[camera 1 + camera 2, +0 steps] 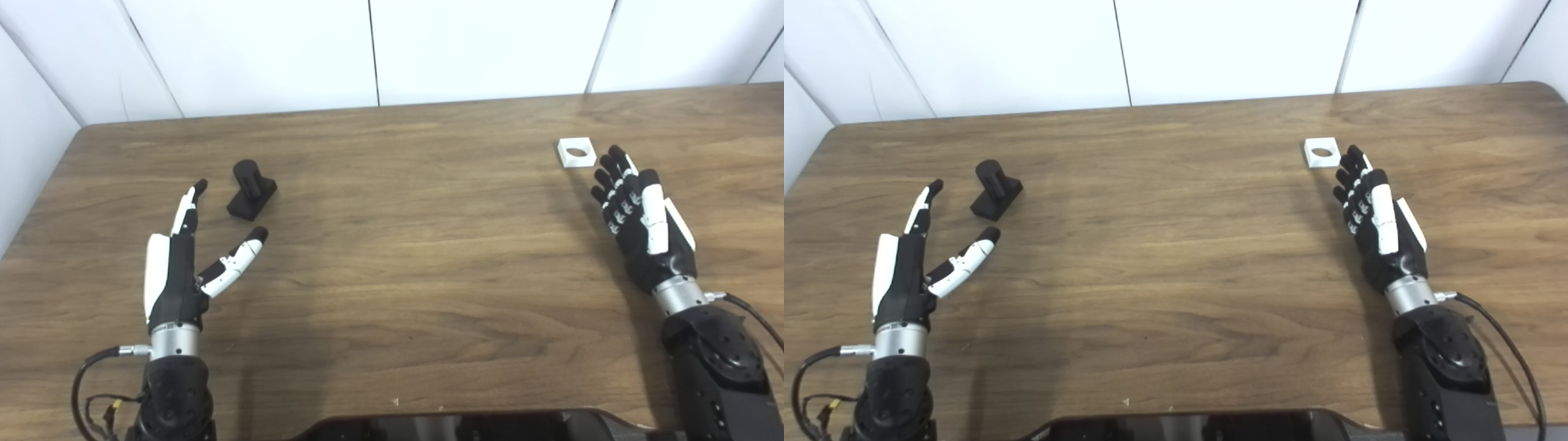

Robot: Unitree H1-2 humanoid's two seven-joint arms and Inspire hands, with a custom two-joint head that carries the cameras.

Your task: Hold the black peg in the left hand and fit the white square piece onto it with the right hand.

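Two hands: both empty, one over each side of the wooden table (392, 294), well apart from each other.
Left hand (184, 257): open, holding nothing; fingers stretched toward the far edge, thumb (236, 263) splayed out to the side; it sits near the table's left edge.
Black peg (251, 190): on the left half of the table, nearer the far edge than the near one; a round post on a square base, the post standing upright. It lies just beyond the gap between the left hand's fingers and thumb, not touching either.
Right hand (637, 220): open, holding nothing; fingers (615, 177) held side by side and pointing toward the far edge, thumb lying along the palm; it sits near the table's right edge.
White square piece (576, 152): flat on the right half of the table, toward the far edge, with a round hole through its middle. It lies just beyond the right hand's fingertips, a little to their left; whether they touch it I cannot tell.
Peg and square piece: well apart, on opposite sides of the table.
Cables (92, 373): a dark lead runs from each wrist.
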